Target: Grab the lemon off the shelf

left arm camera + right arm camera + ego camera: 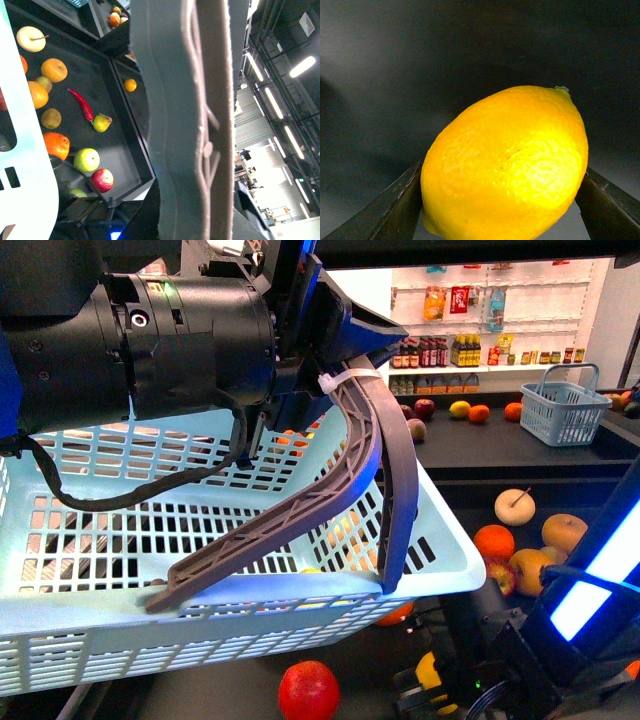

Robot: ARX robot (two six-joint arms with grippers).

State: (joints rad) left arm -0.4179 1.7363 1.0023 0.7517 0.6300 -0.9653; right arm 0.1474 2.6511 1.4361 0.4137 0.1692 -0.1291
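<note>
Filling the right wrist view, the lemon (505,160) is gripped on both sides by the right end effector (504,220), with the black shelf (410,65) behind it. Whether the left end effector (335,360) is clamped on the grey basket handle (372,440) cannot be told.

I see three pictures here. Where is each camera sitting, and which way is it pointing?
Front view: on the robot's body, facing the shelf; the left arm carries a light-blue basket, the right arm shows low right.
Left wrist view: on the left wrist, looking past the basket's grey handle to the shelf's fruit.
Right wrist view: on the right wrist, looking at the lemon between its jaws.
Shared: front and left wrist views both show the handle.
</note>
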